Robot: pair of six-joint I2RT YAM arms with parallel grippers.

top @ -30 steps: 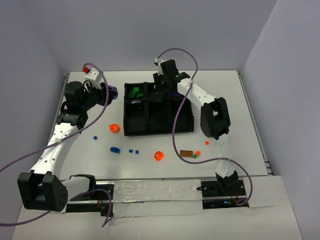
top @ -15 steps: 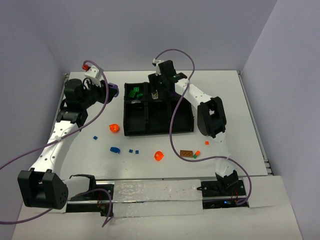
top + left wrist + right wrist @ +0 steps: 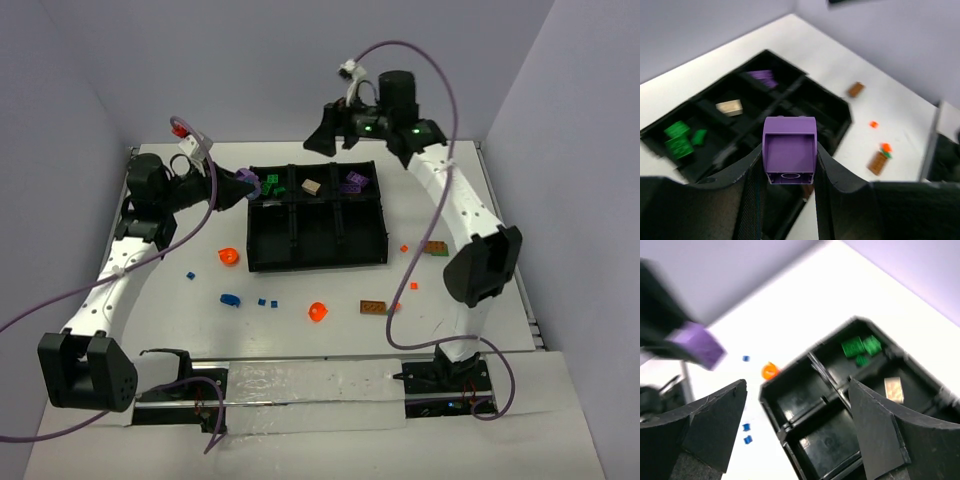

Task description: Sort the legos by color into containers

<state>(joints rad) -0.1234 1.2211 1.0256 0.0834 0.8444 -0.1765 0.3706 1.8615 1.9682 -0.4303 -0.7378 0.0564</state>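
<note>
Overhead view spans the table (image 3: 290,338); both wrist views look down on the tray (image 3: 310,258).

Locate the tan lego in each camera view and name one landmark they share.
Top external: tan lego in the tray's far middle compartment.
Left wrist: tan lego left of centre, upper half.
Right wrist: tan lego in the right half, mid-height.
Shared landmark: green legos in the adjoining compartment.

Six compartments (image 3: 315,238), three green legos (image 3: 272,186), two brown legos (image 3: 374,307).
</note>
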